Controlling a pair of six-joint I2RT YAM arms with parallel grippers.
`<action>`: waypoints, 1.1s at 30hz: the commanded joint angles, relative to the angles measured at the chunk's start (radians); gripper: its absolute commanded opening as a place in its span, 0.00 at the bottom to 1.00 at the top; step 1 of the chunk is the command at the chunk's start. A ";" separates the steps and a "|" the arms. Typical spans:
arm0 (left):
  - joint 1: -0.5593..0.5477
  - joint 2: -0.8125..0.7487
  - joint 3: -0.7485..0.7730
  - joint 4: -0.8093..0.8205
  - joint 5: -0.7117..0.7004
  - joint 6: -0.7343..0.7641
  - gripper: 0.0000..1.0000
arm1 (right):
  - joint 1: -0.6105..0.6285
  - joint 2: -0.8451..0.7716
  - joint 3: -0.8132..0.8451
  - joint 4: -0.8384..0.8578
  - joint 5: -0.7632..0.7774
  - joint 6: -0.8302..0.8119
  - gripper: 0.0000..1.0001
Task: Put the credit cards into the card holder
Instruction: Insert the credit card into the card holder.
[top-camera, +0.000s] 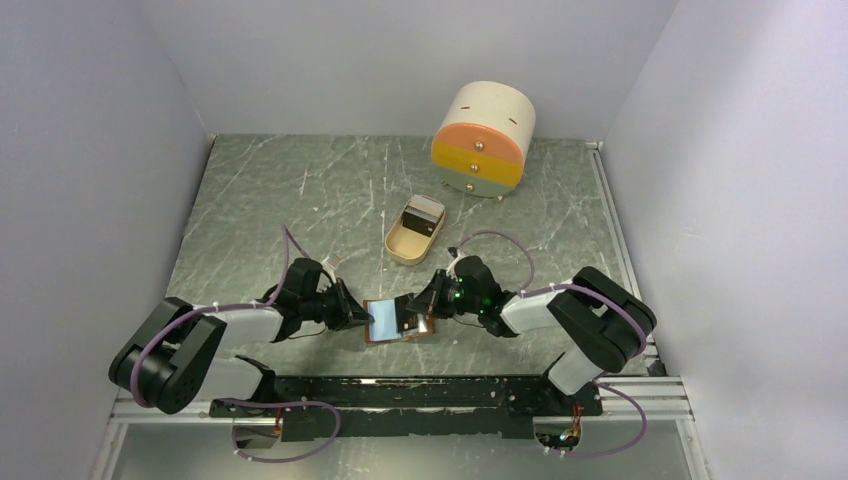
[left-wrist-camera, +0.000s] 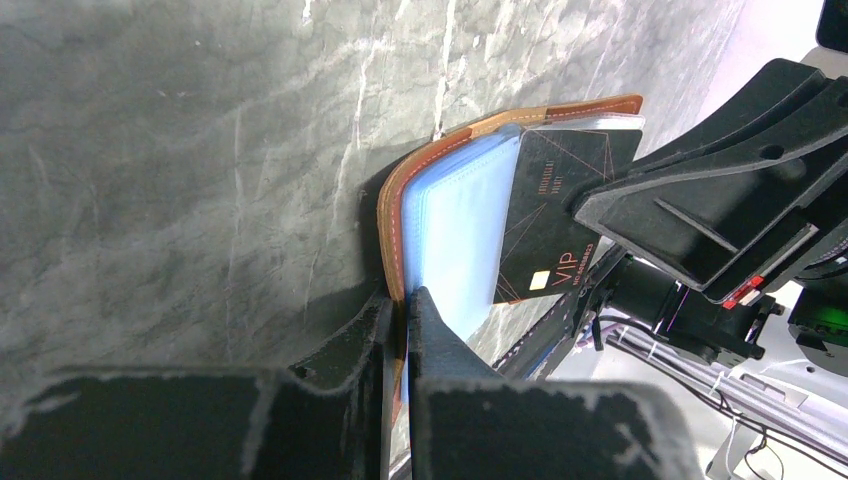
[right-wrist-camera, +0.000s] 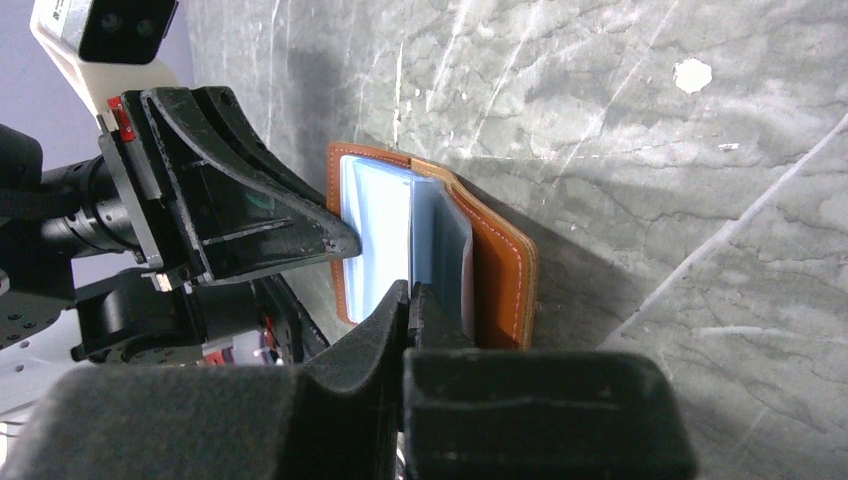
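Note:
The tan-brown card holder (top-camera: 392, 322) lies open on the table between both grippers. In the left wrist view my left gripper (left-wrist-camera: 405, 303) is shut on the holder's leather cover (left-wrist-camera: 393, 215), beside the clear bluish pockets (left-wrist-camera: 455, 220). A dark card marked VIP (left-wrist-camera: 560, 215) lies against the pockets, its far edge in the right gripper's fingers (left-wrist-camera: 680, 200). In the right wrist view my right gripper (right-wrist-camera: 409, 295) is shut, with the card edge-on between the jaws and the holder (right-wrist-camera: 500, 270) just beyond. More cards (top-camera: 424, 212) lie in the beige tray.
The beige oval tray (top-camera: 398, 245) sits behind the holder at mid-table. The round cream-and-orange drawer box (top-camera: 483, 140) stands at the back right. Grey walls close in the table on three sides. The arm rail (top-camera: 400, 390) runs along the near edge.

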 joint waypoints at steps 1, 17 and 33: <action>-0.013 0.015 -0.025 -0.044 -0.036 0.020 0.09 | -0.003 0.015 -0.018 0.025 -0.003 0.015 0.00; -0.024 0.007 -0.022 -0.050 -0.045 0.010 0.09 | 0.008 0.000 -0.033 -0.031 0.044 0.052 0.00; -0.031 0.016 -0.022 -0.041 -0.051 0.007 0.09 | 0.016 -0.039 -0.046 -0.052 0.047 0.059 0.00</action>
